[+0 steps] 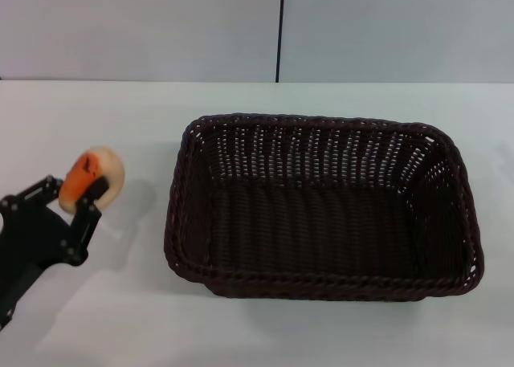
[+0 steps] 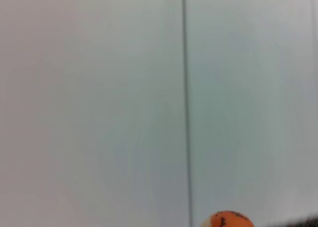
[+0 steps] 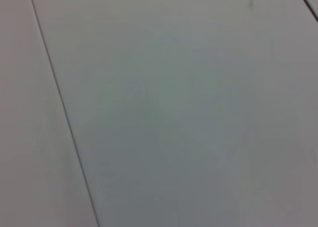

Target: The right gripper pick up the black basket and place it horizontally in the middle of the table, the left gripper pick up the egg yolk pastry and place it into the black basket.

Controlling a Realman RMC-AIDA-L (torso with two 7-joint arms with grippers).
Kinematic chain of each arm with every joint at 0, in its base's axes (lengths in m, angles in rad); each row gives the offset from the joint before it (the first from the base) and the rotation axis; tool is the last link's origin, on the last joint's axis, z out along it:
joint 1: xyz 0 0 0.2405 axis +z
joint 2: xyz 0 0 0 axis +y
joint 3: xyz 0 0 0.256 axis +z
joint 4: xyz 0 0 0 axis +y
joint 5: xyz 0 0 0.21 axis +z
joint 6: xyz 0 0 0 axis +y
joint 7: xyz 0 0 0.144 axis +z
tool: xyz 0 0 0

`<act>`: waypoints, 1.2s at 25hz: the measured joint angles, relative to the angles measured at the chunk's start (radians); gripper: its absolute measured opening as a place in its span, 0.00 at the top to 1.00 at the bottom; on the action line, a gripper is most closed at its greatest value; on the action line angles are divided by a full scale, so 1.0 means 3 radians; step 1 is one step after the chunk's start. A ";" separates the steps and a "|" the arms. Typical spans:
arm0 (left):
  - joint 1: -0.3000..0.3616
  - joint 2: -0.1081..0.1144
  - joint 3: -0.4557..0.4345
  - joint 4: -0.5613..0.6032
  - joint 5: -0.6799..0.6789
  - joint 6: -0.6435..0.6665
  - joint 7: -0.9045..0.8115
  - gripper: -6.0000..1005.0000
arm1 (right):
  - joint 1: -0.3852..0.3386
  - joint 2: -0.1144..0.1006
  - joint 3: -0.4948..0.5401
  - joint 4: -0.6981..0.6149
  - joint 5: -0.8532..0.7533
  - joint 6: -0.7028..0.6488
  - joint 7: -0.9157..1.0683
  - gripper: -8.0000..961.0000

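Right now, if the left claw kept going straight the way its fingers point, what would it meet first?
The left claw, shut on the egg yolk pastry, points up and away over bare table, left of the black basket. Its path looks free; depth is unclear.

Only the left gripper (image 1: 79, 192) shows of the robot's own body, in the head view.

Colour: matte black throughout, fingers and linkage alike.

Shape: two slim fingers (image 1: 90, 214) built from flat bars, each joined to the body by angular link pieces that give an open, skeletal outline. The body widens behind the fingers into a solid black block, then narrows toward the picture's lower left edge.

Fasteners: small pale screw heads dot the joints (several along each finger, at the pivots).

No markings or cables can be made out.
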 joint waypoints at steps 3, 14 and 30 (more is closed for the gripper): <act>-0.0066 0.0000 0.0002 0.0011 0.0002 0.0291 -0.0078 0.76 | -0.0018 0.0001 0.0037 0.0001 0.0002 -0.0009 0.0000 0.20; -0.0616 -0.0031 0.0510 -0.0417 0.0131 0.0162 -0.0298 0.84 | -0.0029 -0.0001 0.0063 0.0022 0.0005 -0.0034 0.0000 0.20; -0.0198 -0.0039 -0.0736 -0.0619 0.0091 -0.0465 -0.0047 0.22 | -0.0006 0.0014 0.0883 0.0746 0.0007 -0.0342 -0.0766 0.20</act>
